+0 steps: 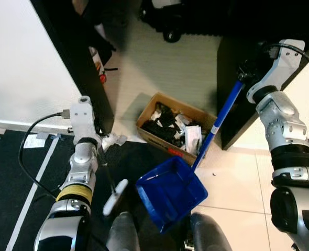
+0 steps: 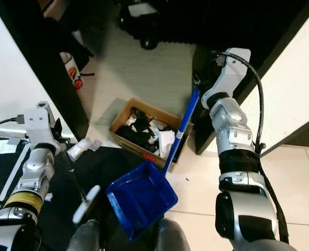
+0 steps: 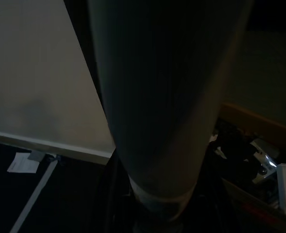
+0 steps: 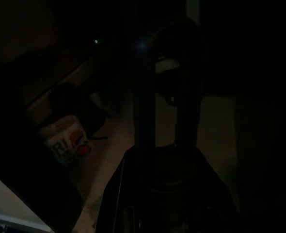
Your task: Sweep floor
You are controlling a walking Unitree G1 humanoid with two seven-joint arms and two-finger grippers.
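Fingers: right gripper (image 1: 244,72) is closed on dustpan handle (image 1: 221,118); left gripper (image 1: 103,140) grips broom handle (image 1: 108,172).
Dustpan (image 1: 170,192): at 6 o'clock from cardboard box (image 1: 176,128).
Advice: pan should be kept level, tipped only above the box.

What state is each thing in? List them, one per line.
Blue dustpan: lifted off the floor, tilted, hanging from its long handle.
Right gripper: at the top of the dustpan handle.
Left gripper: on a thin-handled tool, its pale head low over the black mat.
Cardboard box: open, full of dark and white clutter.
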